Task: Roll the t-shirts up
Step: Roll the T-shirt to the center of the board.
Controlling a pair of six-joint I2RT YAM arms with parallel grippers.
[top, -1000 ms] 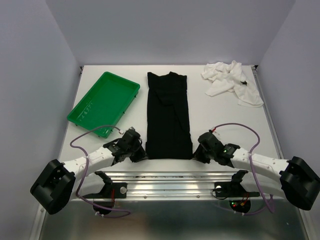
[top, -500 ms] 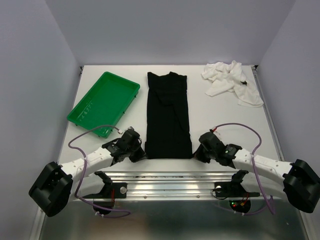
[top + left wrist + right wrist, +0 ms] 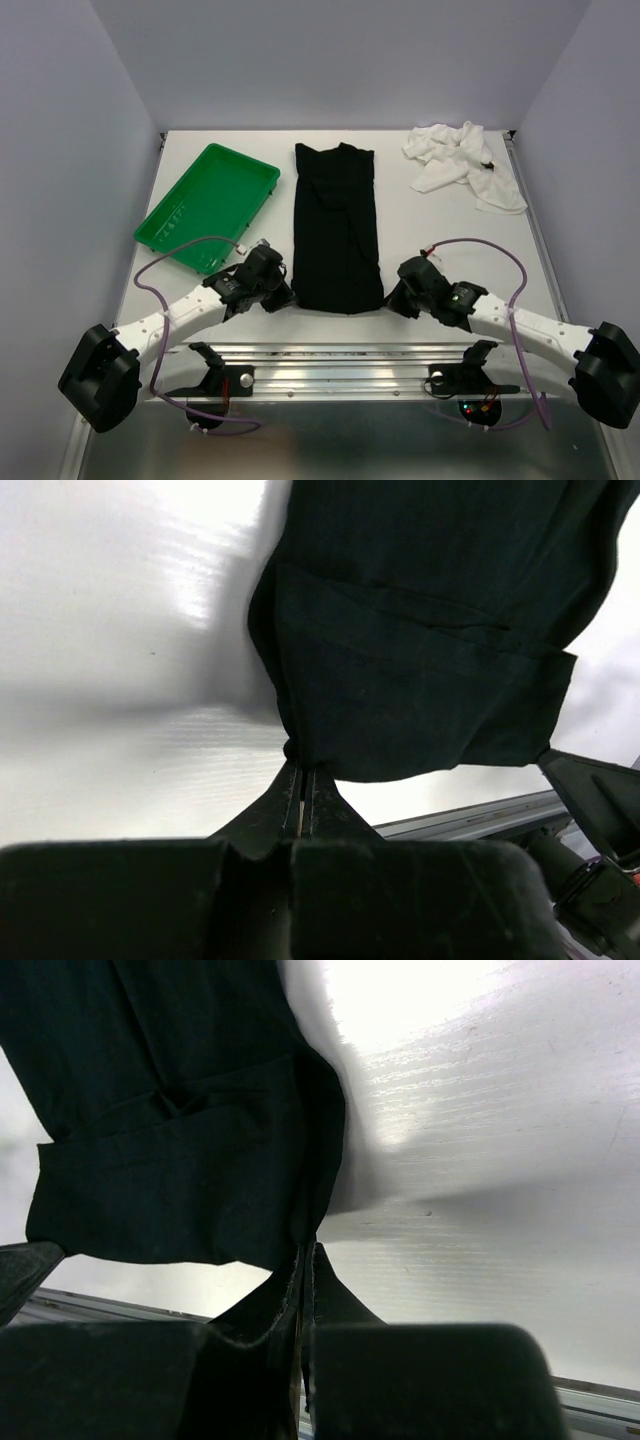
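Where walls (image 3: 330, 60) rise, white table (image 3: 450, 230), black t-shirt (image 3: 337, 225)

- the centre t-shirt (image 3: 337, 225) lies lengthwise down the middle of the table (image 3: 450, 240).
- the tray (image 3: 215, 200) sits to its left, apart from it.
- the corner t-shirt (image 3: 462, 160) lies at the far right.
- the left gripper (image 3: 289, 300) and right gripper (image 3: 391, 302) pinch the centre t-shirt's near corners, one on each side.
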